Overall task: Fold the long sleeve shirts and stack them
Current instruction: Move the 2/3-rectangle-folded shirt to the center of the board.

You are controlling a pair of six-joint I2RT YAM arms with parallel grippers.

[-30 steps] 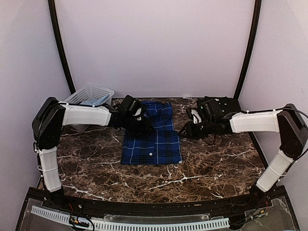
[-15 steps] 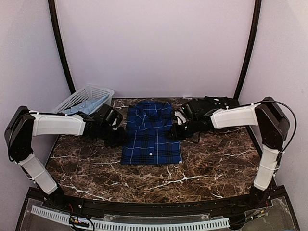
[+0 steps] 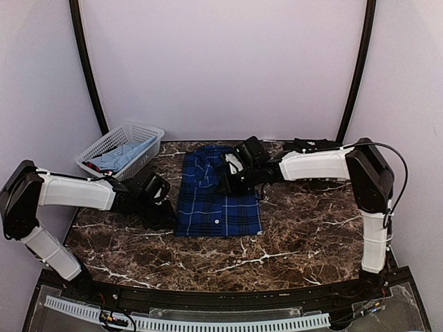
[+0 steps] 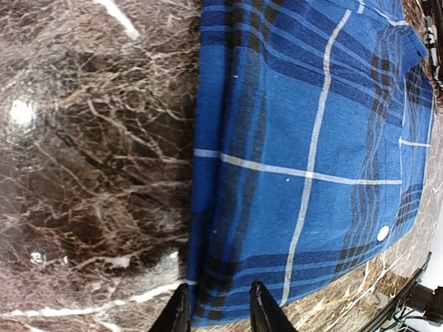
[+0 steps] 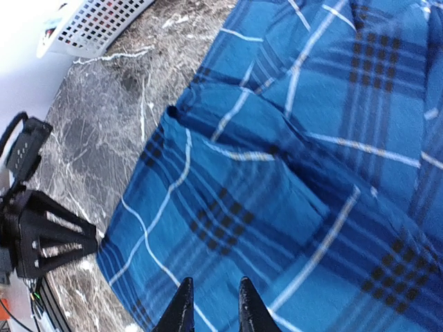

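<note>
Lying under right pincer (image 5: pixel 211 308), plaid shirt (image 3: pixel 218 194), its edge at left pincer (image 4: pixel 218 315).

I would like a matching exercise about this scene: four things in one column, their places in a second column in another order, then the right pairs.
1 plaid shirt
2 basket
3 left gripper
4 right gripper

a at the far left
b over the plaid shirt's far half
c lying flat in the centre
d at the plaid shirt's near left edge

Pairs: 1-c, 2-a, 3-d, 4-b
</note>
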